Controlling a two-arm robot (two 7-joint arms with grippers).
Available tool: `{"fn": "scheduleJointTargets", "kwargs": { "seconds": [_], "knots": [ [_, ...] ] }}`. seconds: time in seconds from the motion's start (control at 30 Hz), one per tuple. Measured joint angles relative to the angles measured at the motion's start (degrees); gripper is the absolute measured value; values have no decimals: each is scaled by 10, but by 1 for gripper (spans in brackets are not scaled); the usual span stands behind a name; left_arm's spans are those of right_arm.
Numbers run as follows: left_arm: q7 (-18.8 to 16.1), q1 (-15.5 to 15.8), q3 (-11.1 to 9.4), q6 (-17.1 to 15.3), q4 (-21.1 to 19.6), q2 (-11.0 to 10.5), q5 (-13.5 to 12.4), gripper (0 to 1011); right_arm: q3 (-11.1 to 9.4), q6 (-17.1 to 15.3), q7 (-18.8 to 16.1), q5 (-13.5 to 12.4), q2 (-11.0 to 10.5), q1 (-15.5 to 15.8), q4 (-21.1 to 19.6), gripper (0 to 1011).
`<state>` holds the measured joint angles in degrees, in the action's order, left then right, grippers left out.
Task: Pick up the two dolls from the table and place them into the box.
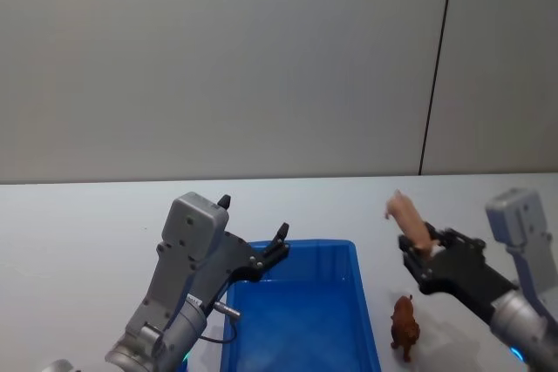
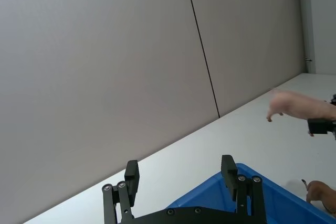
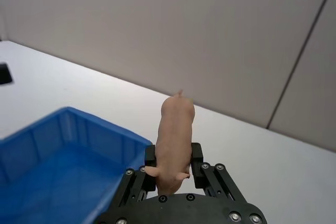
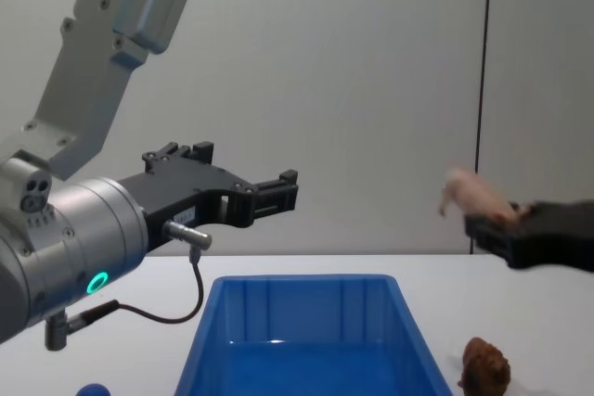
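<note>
While our right gripper (image 1: 418, 248) clamps the smooth pale-pink toy pig (image 1: 405, 213) aloft, right of the bright-blue plastic box (image 1: 305, 244) it seems bound for, the rough reddish-brown toy animal (image 1: 404, 327) stands by that box's right wall; our left gripper (image 1: 253, 218) hovers spread, idle.

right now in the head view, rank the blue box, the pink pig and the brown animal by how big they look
1. blue box, by far the largest
2 and 3. pink pig and brown animal look about alike; the pig is held up in the right gripper and partly hidden, so I won't rank them
</note>
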<state>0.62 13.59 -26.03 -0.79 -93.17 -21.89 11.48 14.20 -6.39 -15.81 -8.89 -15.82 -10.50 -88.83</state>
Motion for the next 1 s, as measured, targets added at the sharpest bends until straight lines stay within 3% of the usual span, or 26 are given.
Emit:
{"fn": "scheduleJointTargets", "kwargs": {
  "seconds": [0.4, 0.7, 0.83, 0.9, 1.0],
  "knots": [
    [0, 0, 0, 0, 0, 0, 0, 1000, 21, -37, -73, 5, 32, -48, 10, 363],
    [0, 0, 0, 0, 0, 0, 0, 1001, 38, -70, -108, 3, 51, -66, 29, 366],
    [0, 0, 0, 0, 0, 0, 0, 1001, 43, -80, -119, 1, 56, -70, 36, 455],
    [0, 0, 0, 0, 0, 0, 0, 1000, 46, -85, -124, 0, 58, -71, 39, 564],
    [0, 0, 0, 0, 0, 0, 0, 1000, 47, -88, -126, -2, 58, -72, 41, 601]
  ]
}}
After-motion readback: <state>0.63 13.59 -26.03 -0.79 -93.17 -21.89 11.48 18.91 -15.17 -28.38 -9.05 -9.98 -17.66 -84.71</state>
